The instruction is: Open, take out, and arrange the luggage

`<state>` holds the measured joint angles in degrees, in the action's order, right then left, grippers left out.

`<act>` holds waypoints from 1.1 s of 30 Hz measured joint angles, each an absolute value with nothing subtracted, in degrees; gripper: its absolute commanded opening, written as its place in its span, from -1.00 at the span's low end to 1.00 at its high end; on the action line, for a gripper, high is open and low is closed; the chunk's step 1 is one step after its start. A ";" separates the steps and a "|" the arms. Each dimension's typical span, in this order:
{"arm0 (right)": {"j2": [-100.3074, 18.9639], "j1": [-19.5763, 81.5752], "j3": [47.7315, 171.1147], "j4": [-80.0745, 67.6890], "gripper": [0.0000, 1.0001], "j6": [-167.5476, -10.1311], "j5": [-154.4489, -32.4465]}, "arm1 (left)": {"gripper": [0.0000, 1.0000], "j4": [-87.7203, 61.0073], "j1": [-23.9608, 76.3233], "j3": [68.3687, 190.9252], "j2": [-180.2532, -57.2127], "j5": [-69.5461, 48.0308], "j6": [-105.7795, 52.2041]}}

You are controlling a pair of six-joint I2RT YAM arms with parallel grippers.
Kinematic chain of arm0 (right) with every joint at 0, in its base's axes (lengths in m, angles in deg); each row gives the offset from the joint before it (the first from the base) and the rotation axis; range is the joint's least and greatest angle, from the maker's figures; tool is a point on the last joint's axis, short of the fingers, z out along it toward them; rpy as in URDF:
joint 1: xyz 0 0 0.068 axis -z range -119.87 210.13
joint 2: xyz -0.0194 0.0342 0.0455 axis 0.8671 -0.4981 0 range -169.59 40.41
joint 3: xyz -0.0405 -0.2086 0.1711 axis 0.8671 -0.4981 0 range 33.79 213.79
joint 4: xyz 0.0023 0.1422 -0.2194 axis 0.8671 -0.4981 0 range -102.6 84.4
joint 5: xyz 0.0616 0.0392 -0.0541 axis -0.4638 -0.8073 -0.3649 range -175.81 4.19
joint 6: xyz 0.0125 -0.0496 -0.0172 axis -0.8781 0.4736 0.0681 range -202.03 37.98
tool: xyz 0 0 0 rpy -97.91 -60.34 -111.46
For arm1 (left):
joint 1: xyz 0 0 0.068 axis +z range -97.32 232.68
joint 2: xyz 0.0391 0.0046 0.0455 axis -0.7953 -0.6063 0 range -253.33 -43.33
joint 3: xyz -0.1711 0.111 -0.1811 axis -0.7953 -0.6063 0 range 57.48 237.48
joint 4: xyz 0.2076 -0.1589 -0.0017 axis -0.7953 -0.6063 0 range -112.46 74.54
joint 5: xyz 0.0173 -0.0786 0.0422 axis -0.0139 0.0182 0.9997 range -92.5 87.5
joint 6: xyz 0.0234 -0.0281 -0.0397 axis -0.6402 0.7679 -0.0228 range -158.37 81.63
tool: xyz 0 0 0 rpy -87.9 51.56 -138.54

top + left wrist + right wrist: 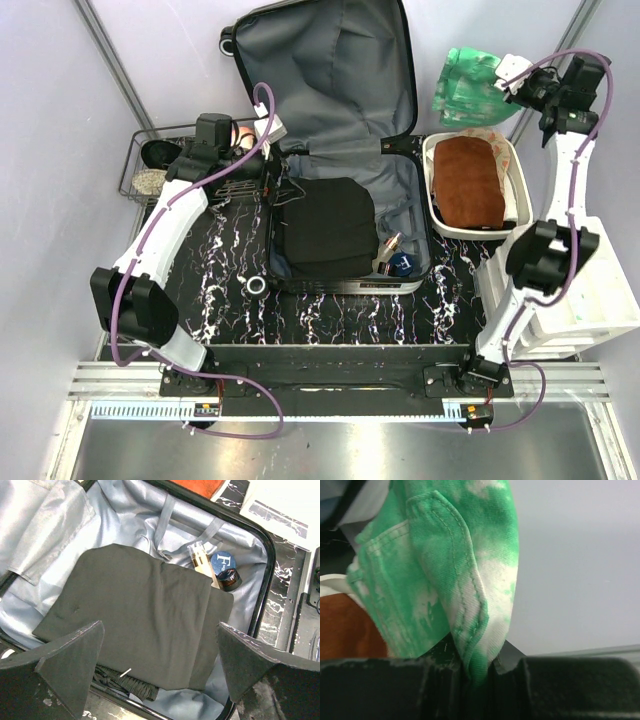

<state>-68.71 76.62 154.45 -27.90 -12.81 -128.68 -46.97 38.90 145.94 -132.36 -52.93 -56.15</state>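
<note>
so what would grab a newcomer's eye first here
The open luggage at the centre of the table, lid swung back, with a folded black garment lying in its near half. Then the bright green-and-white garment pinched in the right claw at the far right, by a white bin holding a folded brown cloth.

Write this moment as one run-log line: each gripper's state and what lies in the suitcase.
left gripper: open, above luggage | right gripper: shut on green garment, held aloft | luggage: open, black garment inside
</note>
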 measured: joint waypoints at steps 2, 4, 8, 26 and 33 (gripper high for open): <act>-76.19 77.05 161.40 -26.85 -1.00 -12.71 -130.62 | 0.98 -46.97 38.90 145.94 -133.21 -52.95 -55.84; -82.42 77.16 167.13 -26.35 -1.00 -12.03 -132.22 | 0.98 -47.01 38.92 145.94 -134.20 -53.02 -55.67; -91.49 77.19 174.06 -26.94 -1.00 -8.66 -135.00 | 0.98 -47.34 38.92 145.94 -135.33 -52.98 -55.43; -69.70 78.63 134.39 -42.52 -1.00 24.52 -137.03 | 0.98 -47.54 39.07 145.83 -135.33 -53.19 -55.49; -64.80 79.44 130.23 -50.46 0.51 29.68 -134.93 | 0.98 -47.60 39.07 145.83 -135.33 -53.35 -55.51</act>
<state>-64.80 79.44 130.23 -50.46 29.68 -134.93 -47.60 39.07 145.83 -135.33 -53.35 -55.51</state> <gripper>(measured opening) 0.417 0.988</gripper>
